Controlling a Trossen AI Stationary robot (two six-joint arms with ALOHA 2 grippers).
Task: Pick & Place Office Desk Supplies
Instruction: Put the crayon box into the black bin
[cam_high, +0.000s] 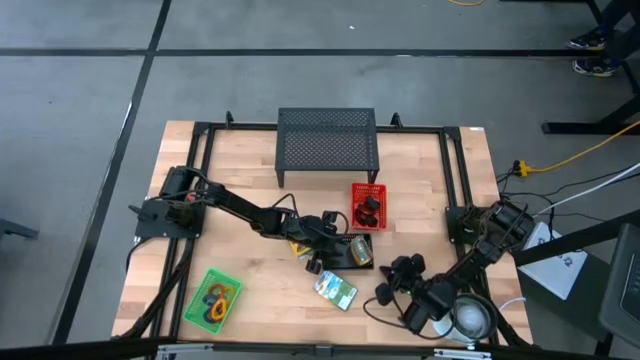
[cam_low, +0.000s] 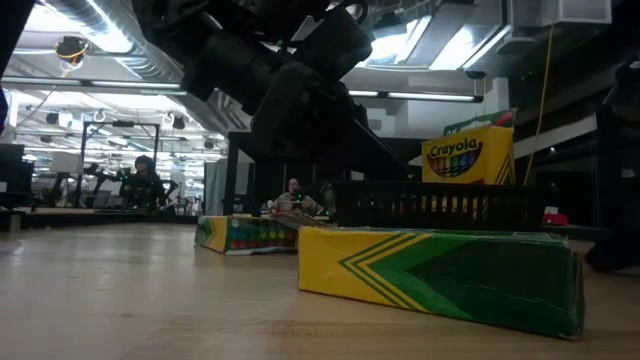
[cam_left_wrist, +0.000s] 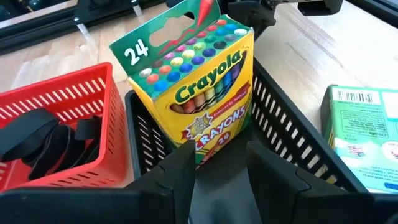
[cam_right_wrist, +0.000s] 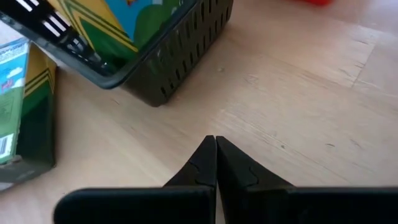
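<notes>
Crayons: we see the left gripper (cam_left_wrist: 217, 149) part open at a Crayola box (cam_left_wrist: 196, 81) upright in the black basket (cam_left_wrist: 292, 124) (right gripper (cam_right_wrist: 216, 155) pressed together, resting near the table (cam_right_wrist: 298, 93)).

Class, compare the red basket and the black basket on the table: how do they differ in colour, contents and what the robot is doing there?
The red basket holds black straps; the black basket holds an open crayon box standing upright. The left claw is part open at the crayon box in the black basket; nothing touches the red basket. Both are slotted plastic baskets, side by side.
</notes>
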